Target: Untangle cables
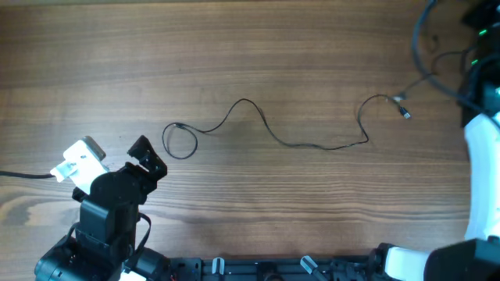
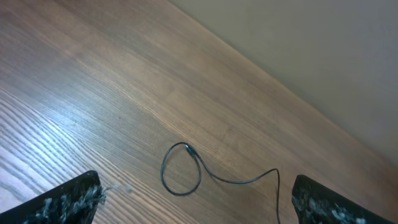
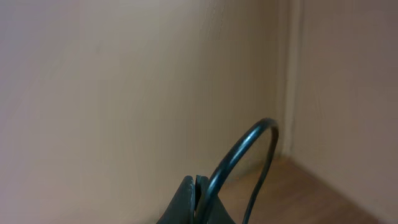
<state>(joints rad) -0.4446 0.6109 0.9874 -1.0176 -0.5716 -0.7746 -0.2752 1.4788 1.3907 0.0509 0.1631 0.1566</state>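
One thin dark cable (image 1: pixel 297 144) lies spread across the wooden table, from a small loop (image 1: pixel 180 142) at the left to a silvery plug (image 1: pixel 405 114) at the right. My left gripper (image 1: pixel 116 156) hovers just left of that loop, wide open and holding nothing. In the left wrist view the loop (image 2: pixel 181 169) lies between and ahead of the dark fingertips (image 2: pixel 74 196). A second dark cable (image 1: pixel 416 47) hangs in loops at the top right. My right gripper (image 3: pixel 196 186) is raised and shut on this cable (image 3: pixel 249 140), which arches up out of the jaws.
The table's far edge and a beige wall (image 2: pixel 323 50) lie beyond the loop. The white right arm (image 1: pixel 484 179) stands along the right edge. The black arm bases (image 1: pixel 258 269) sit along the front edge.
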